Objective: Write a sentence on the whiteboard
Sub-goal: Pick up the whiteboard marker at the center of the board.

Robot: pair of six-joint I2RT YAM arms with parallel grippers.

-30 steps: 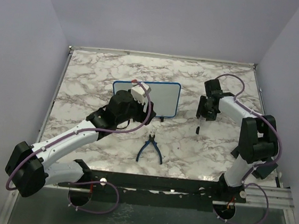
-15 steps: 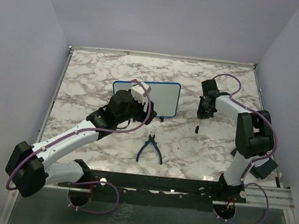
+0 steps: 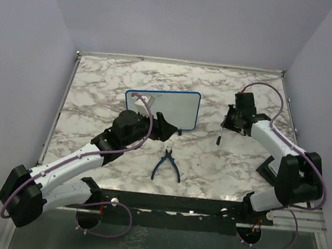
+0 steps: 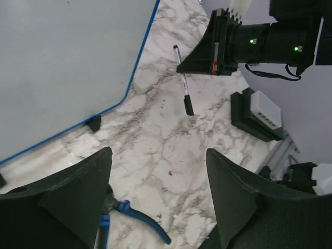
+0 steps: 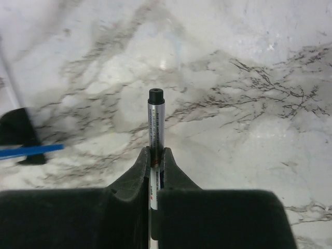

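Top external view: the whiteboard [image 3: 179, 109] stands upright at mid-table on small black feet. The left arm stretches far and rightward from its base. The left gripper [image 3: 165, 127] sits just near of the board's lower edge, fingers spread wide around nothing. The right arm bends leftward, and the right gripper [image 3: 227, 125] is clamped on a marker [image 3: 220, 137] that hangs black end down, right of the board. Pliers [image 3: 166, 165] lie nearer.

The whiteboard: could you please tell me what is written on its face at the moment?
Nothing visible: the whiteboard face is blank white in the top and left wrist views. From above, the open left gripper covers its lower left corner, so that patch is unchecked.
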